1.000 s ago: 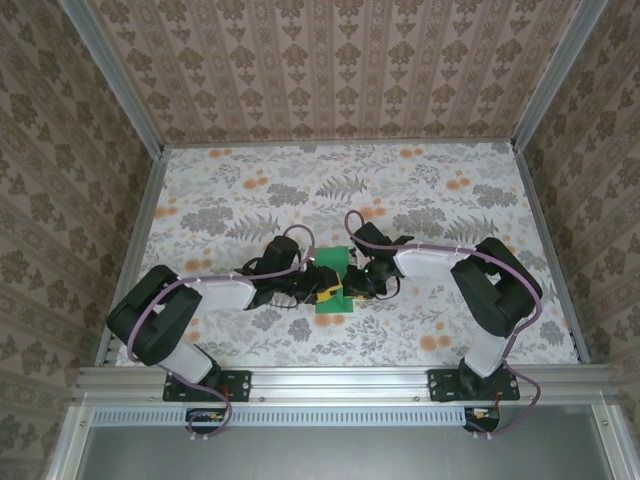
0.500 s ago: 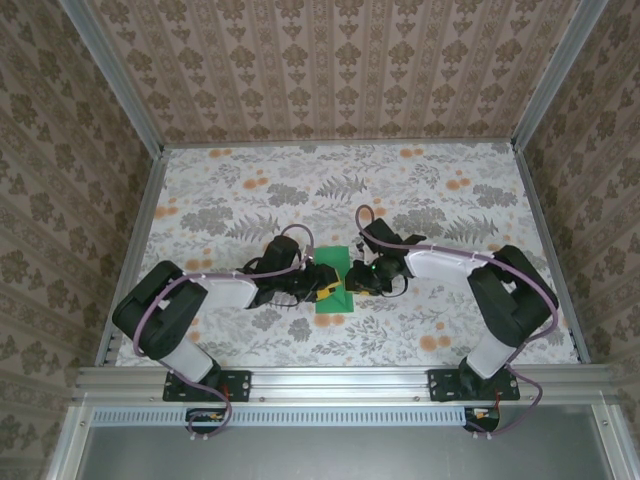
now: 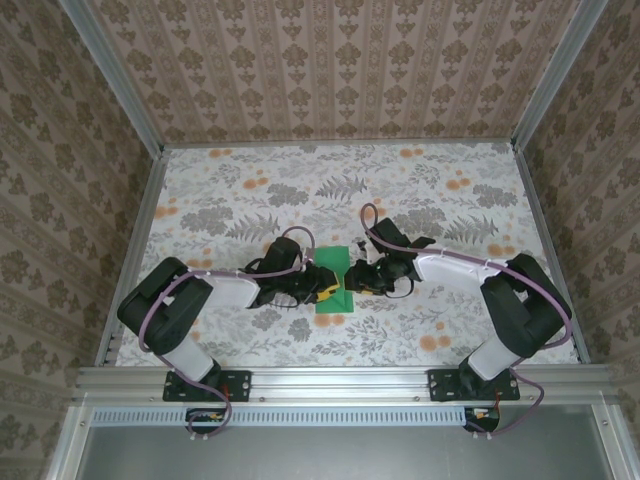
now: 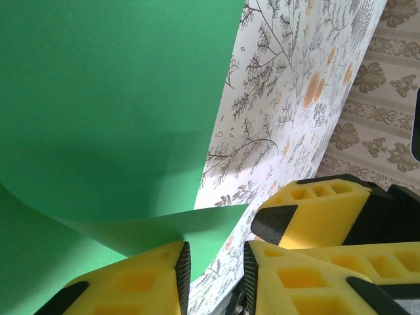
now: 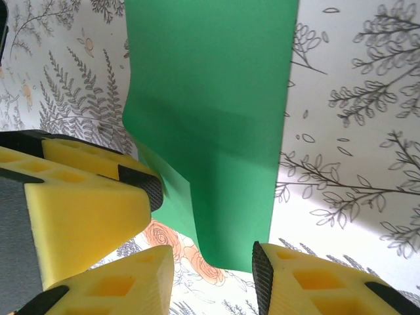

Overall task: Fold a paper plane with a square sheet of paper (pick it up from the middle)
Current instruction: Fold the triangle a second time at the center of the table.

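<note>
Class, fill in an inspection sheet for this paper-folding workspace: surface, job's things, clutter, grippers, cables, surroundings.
Surface: table covered in a fern-and-flower print.
Job's things: green paper at the middle, folded over, with one layer curling up; not a plane yet.
Clutter: nothing seen.
Grippers: left gripper and right gripper are both open and face each other, yellow fingers at the paper's edge.
Cables: cables run along each arm and loop at the wrists.
Surroundings: wallpapered walls; metal frame at the near edge.

Damask-patterned walls (image 3: 340, 70), floral tabletop (image 3: 250, 180), seemingly aluminium frame rails (image 3: 340, 380)
</note>
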Tool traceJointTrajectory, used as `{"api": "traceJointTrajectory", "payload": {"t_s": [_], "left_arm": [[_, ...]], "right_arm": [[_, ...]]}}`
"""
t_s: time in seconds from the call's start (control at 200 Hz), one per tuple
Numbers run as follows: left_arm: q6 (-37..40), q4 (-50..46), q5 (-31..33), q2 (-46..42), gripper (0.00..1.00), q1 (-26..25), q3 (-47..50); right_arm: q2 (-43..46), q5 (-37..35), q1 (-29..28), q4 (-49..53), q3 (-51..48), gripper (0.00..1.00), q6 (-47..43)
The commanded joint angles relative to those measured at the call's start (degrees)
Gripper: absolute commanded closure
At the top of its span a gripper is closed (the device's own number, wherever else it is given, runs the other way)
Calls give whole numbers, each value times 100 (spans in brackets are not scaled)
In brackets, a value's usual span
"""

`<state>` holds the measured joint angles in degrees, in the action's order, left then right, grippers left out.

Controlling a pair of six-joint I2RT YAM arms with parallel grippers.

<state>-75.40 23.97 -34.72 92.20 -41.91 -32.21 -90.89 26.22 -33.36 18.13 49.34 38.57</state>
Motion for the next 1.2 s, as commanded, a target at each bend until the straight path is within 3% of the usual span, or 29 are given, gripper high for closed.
{"api": "traceJointTrajectory", "payload": {"t_s": [0.0, 0.37, 0.68, 1.195], "left_arm": [[-43, 89, 9, 61, 73, 58, 41], [-43, 29, 13, 61, 79, 60, 37], [-28, 36, -18, -18, 79, 70, -13], [16, 153, -175, 271, 79, 148, -266]], "right_arm": [[-204, 264, 26, -135, 143, 61, -112], [-582, 461, 27, -418, 376, 67, -122], [-833, -78, 109, -188, 517, 88, -269], [-1102, -269, 137, -63, 729, 89, -497]]}}
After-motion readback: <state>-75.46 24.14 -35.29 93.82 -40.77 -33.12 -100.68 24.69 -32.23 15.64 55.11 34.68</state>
